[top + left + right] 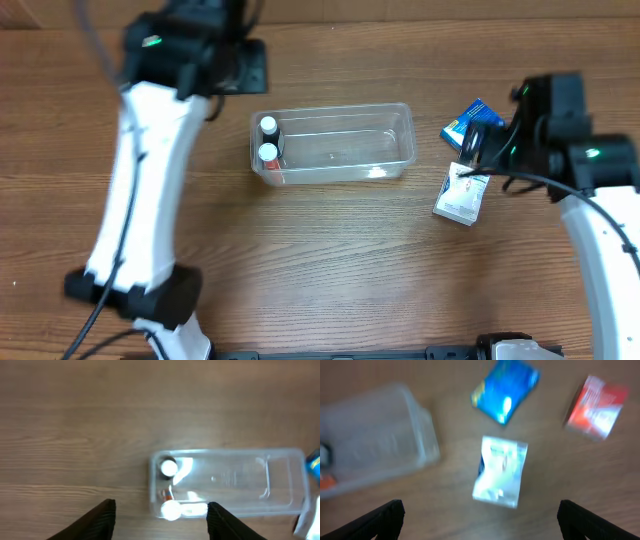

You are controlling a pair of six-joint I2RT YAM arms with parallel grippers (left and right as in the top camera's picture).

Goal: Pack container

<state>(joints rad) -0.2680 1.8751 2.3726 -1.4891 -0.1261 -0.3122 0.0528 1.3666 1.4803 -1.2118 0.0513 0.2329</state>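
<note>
The clear container [395,150] lies mid-table with two white-capped small bottles [268,139] standing at its left end. In the left wrist view the container [280,480] and bottles [169,467] lie below my open, empty left gripper [161,505], which hovers above the container's left end. My left gripper [238,65] sits behind the container in the overhead view. My right gripper [480,507] is open and empty above a silvery packet [500,472], seen also in the overhead view [461,195]. My right gripper [480,152] hovers right of the container [375,455].
A blue packet [472,122] lies behind the silvery one, also in the right wrist view [505,390]. A red packet [596,406] lies to its right; the right arm hides it in the overhead view. The wooden table [330,260] is bare in front.
</note>
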